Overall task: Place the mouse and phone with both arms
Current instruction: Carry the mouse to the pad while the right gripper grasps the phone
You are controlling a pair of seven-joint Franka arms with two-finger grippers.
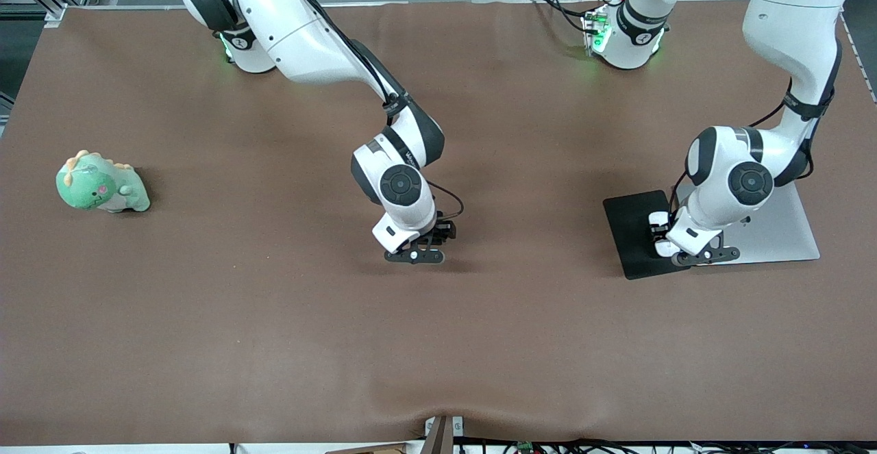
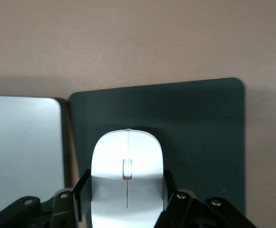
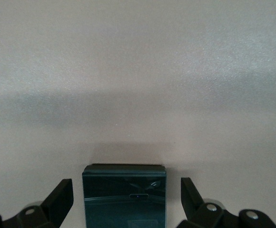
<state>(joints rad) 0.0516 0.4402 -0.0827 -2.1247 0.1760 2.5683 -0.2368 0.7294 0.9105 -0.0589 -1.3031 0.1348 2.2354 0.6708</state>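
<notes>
The white mouse (image 2: 127, 152) is held just over the black mouse pad (image 2: 200, 128) toward the left arm's end of the table. My left gripper (image 2: 126, 180) is low over the pad with both fingers against the mouse's sides, shut on it. In the front view the mouse (image 1: 659, 220) shows partly under the left gripper (image 1: 670, 243) over the pad (image 1: 630, 224). The black phone (image 3: 124, 194) lies flat on the brown table mat between the fingers of my right gripper (image 3: 126, 186), which is open with a gap on each side. The right gripper (image 1: 419, 255) is low over the table's middle and hides the phone in the front view.
A flat silver slab (image 1: 784, 231) lies beside the mouse pad, toward the left arm's end, and also shows in the left wrist view (image 2: 24, 142). A green dinosaur plush (image 1: 101, 183) sits toward the right arm's end of the table.
</notes>
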